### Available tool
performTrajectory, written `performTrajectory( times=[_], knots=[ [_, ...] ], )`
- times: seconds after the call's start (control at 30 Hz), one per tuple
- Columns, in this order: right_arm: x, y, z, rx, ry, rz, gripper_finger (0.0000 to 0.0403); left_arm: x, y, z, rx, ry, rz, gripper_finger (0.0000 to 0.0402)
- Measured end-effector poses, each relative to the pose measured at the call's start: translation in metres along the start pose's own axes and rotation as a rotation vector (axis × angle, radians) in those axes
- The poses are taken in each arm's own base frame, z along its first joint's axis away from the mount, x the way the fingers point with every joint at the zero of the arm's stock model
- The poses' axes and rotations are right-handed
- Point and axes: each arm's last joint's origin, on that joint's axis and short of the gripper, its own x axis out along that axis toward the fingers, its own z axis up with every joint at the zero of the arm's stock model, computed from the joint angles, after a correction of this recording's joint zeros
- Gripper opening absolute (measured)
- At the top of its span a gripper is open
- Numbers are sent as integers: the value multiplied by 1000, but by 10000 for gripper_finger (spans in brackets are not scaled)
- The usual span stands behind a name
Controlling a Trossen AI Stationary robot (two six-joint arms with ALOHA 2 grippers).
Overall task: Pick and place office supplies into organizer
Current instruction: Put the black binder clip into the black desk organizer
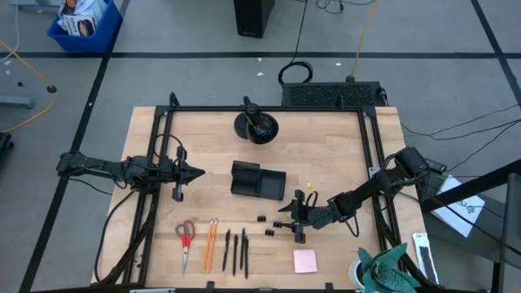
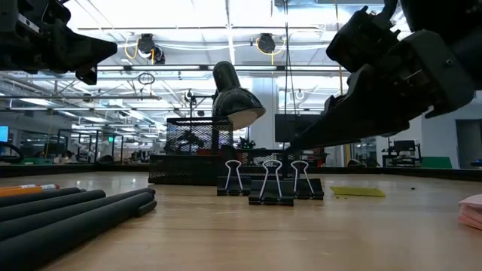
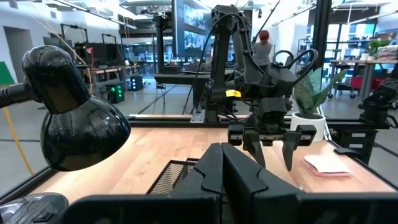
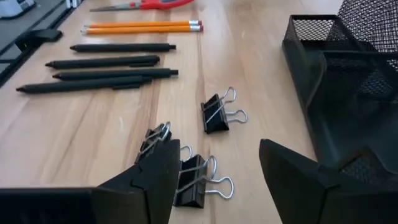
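Right now the binder clips (image 4: pixel 214 115) lie loose on the table (image 1: pixel 212 155), just in front of the organizer (image 1: pixel 257 180), none held. Right gripper (image 4: pixel 214 177) hovers low over them, fingers part open, empty. Beyond the clips from the organizer: four pens (image 1: pixel 235 251), two pencils (image 1: pixel 210 244), scissors (image 1: pixel 185 238) in a row. Sticky-note pad (image 1: pixel 305 260) sits near that row's pen end. Yellow item (image 1: pixel 310 186) lies just beside the organizer. Left gripper (image 1: pixel 192 172) waits well apart from the organizer, fingers closed, nothing in them. Desk lamp (image 1: pixel 256 124) stands behind the organizer.
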Motion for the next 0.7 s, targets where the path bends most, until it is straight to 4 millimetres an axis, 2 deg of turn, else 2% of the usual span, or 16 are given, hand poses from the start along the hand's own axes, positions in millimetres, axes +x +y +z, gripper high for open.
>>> performTrajectory(
  times=[0.3, 0.57, 0.7],
  knots=[
    [14, 4, -9, 8, 41, -11, 212, 0, 0, 0, -12, 0, -1, 6],
    [17, 3, -11, 0, 67, -22, 211, 0, 0, 0, -23, 1, -1, 6],
    [17, 3, -12, 3, 73, -15, 194, 0, 0, 0, -22, 1, -1, 6]
  ],
)
